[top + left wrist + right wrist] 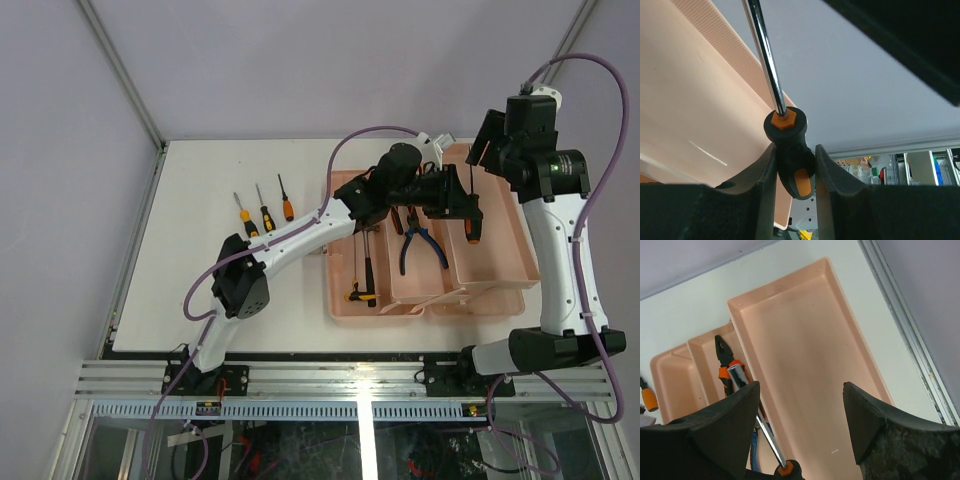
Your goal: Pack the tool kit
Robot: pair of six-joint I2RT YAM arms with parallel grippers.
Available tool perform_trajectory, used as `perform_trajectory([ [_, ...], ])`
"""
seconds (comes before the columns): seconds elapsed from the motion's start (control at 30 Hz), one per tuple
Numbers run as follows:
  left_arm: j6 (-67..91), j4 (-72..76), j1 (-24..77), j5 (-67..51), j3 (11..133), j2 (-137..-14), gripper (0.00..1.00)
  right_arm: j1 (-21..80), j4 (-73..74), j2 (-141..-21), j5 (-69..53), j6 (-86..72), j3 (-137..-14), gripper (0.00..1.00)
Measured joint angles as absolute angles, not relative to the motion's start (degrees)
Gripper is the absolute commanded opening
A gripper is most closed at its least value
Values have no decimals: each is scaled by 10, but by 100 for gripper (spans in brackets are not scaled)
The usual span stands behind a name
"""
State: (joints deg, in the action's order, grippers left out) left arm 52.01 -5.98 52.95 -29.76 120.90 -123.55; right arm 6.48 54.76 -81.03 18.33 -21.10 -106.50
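The pink tool tray has three long compartments. My left gripper is shut on the black-and-orange handle of a screwdriver and holds it over the right compartment. In the left wrist view the fingers clamp the handle, and the steel shaft points away along the tray wall. My right gripper hangs open and empty above the far end of the same compartment. Its view shows the held screwdriver's shaft under the left finger.
Three more screwdrivers lie side by side on the white table left of the tray. A hammer lies in the left compartment. Blue-handled pliers lie in the middle one and also show in the right wrist view.
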Motion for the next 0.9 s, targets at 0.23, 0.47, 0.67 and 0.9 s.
perform_trajectory([
  [0.23,519,-58,525,-298,1197,-1232,0,65,539,-768,182,-215,-1062,75],
  [0.47,518,-57,523,-298,1197,-1232,0,65,533,-749,144,-216,-1059,73],
  [0.67,517,-57,523,-299,1197,-1231,0,65,531,-769,95,-221,-1024,66],
  [0.9,516,-56,523,-302,1197,-1229,0,65,529,-789,63,-230,-1004,3],
])
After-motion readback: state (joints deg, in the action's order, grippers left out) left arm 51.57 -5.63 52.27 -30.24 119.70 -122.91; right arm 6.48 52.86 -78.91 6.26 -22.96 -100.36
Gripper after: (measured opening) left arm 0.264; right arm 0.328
